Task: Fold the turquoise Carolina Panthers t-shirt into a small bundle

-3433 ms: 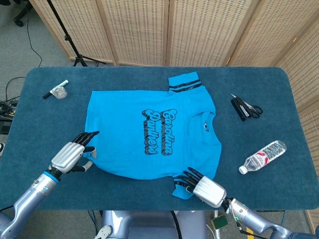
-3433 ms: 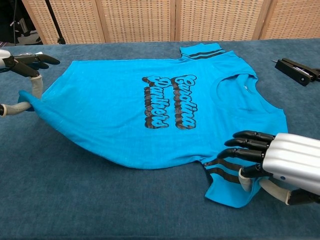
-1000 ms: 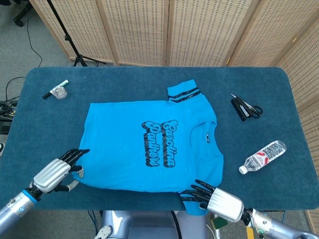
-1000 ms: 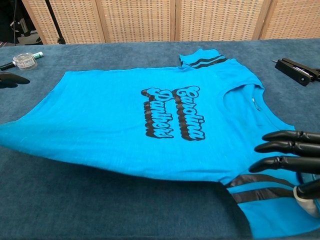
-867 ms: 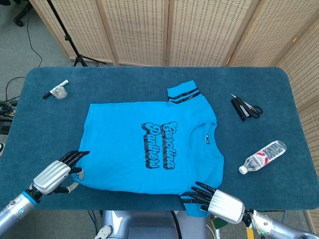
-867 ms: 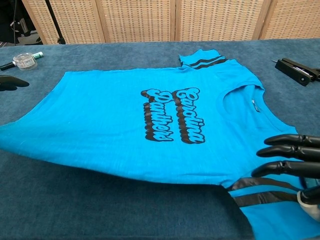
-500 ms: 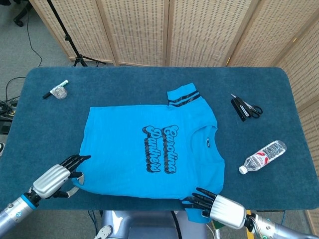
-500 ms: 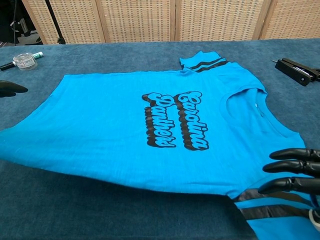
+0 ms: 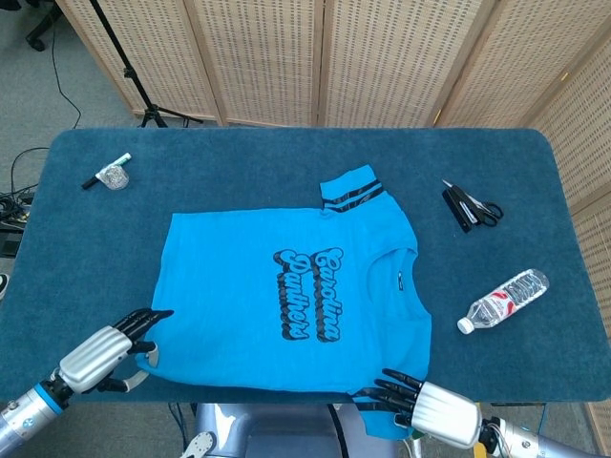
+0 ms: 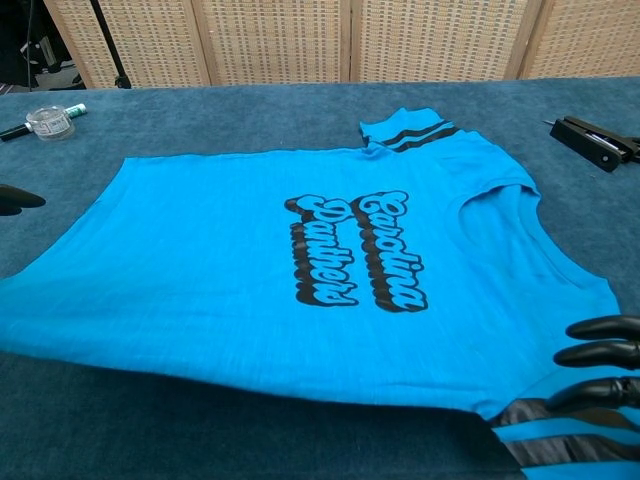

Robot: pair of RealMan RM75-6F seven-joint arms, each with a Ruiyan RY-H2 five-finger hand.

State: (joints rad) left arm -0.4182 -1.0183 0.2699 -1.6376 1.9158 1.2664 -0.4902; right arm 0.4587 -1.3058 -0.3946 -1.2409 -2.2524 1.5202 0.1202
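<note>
Head view: the turquoise t-shirt [image 9: 286, 296] lies spread flat, print up, on the near half of the desk [image 9: 535, 191], with no fold made. The left robot hand [image 9: 100, 355] pinches the shirt's near hem corner; the right robot hand [image 9: 430, 405] is at the near striped sleeve, at the desk's front edge, and appears to hold it, though the grip is partly hidden. Scissors [image 9: 471, 207], a water bottle [image 9: 503, 300] and a small jar [image 9: 114, 176] lie well apart from it. Chest view: the shirt's near edge is raised off the surface, and only dark fingertips [image 10: 600, 355] show at the sleeve. Judgement: task at its start; all folding remains.
</note>
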